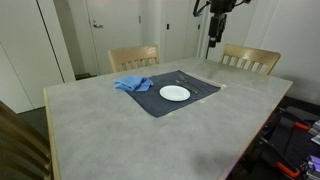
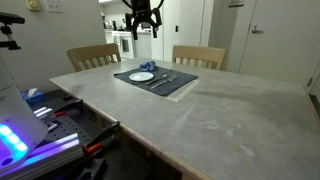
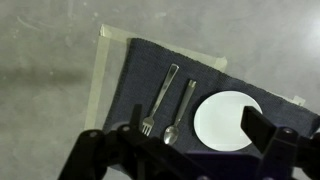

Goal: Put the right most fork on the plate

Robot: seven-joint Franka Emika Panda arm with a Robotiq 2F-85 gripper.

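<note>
A white plate [image 1: 175,93] lies on a dark placemat [image 1: 150,100] on the grey table. A fork [image 3: 158,100] and a spoon [image 3: 180,110] lie side by side on the mat beside the plate [image 3: 228,120], the spoon nearer the plate. In an exterior view the utensils [image 2: 164,79] show next to the plate [image 2: 141,76]. My gripper [image 1: 218,25] hangs high above the mat, open and empty. It also shows in an exterior view [image 2: 143,20]. In the wrist view its fingers [image 3: 198,132] frame the spoon and plate from far above.
A crumpled blue cloth [image 1: 133,84] lies on the mat's other end from the utensils. Two wooden chairs [image 1: 133,57] [image 1: 250,60] stand at the far side of the table. A cluttered bench [image 2: 40,110] stands beside the table.
</note>
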